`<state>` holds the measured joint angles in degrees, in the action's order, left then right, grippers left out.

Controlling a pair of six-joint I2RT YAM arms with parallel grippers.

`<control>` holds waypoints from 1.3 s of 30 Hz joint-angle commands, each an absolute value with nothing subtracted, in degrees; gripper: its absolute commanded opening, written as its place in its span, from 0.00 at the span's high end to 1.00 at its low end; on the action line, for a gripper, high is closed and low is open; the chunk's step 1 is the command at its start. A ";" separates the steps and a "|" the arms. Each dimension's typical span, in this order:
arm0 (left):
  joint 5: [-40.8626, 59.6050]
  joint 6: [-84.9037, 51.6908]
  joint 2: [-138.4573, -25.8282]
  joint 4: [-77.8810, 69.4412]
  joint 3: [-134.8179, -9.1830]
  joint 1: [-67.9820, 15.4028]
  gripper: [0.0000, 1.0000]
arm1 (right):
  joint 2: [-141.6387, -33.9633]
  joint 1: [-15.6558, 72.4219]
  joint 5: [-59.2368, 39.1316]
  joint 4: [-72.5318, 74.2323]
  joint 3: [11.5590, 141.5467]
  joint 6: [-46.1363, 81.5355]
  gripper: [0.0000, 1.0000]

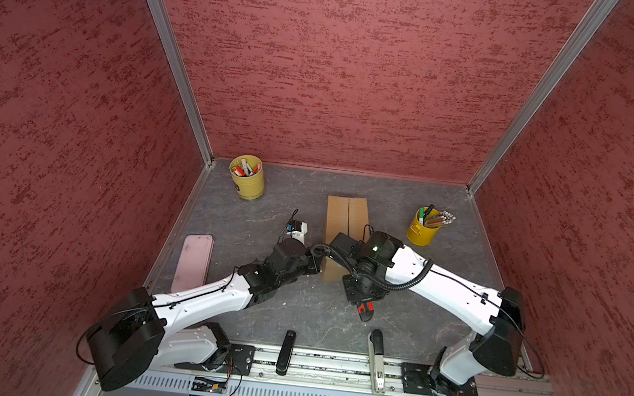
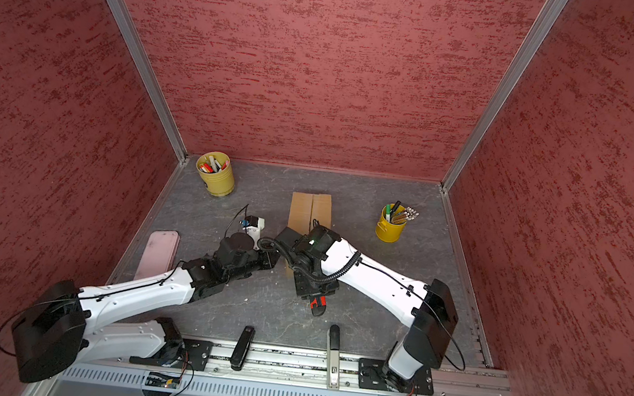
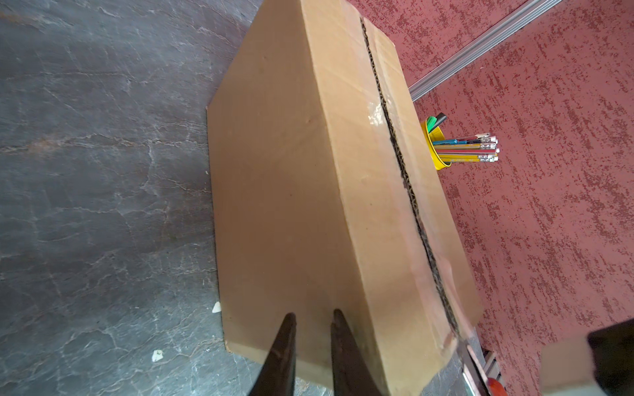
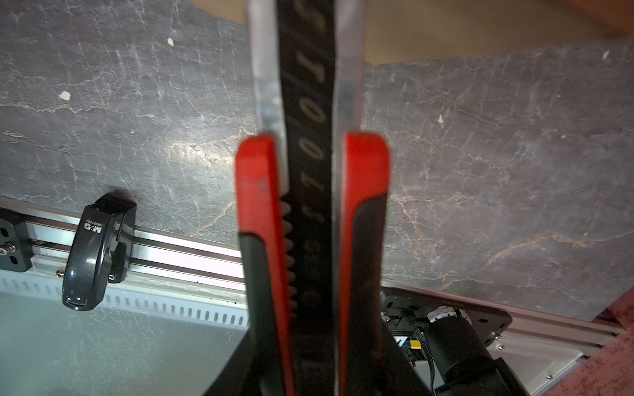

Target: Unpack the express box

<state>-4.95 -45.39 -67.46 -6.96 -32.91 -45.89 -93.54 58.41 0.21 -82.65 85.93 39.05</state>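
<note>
Jaws on the left gripper (image 3: pixel 314 312) stand nearly closed, empty, at the side wall of the express box (image 3: pixel 308 171); the right gripper (image 1: pixel 364 301) clamps a utility knife (image 4: pixel 310 171). Mid-table, the box looks light, stiff, crushable: steady a side wall, slit the taped seam. Black stapler (image 4: pixel 92 253) reads "M&G".

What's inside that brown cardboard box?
The top flaps of the express box lie shut; only a narrow dark seam shows between them. Whatever is inside is covered.
</note>
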 commanded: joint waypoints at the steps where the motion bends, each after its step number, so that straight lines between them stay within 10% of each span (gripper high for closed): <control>1: -0.13 -45.77 -68.11 -11.34 -33.43 -48.74 0.79 | -94.58 58.89 -1.50 -76.20 88.34 37.00 1.00; 39: -2.37 -47.11 -70.20 -13.62 -34.46 -54.05 0.80 | -93.69 58.62 -4.30 -72.53 86.05 36.21 1.00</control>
<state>-9.28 -47.11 -69.54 -8.62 -32.91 -51.24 -93.62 57.52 0.14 -82.96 85.76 40.73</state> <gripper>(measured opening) 0.203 0.405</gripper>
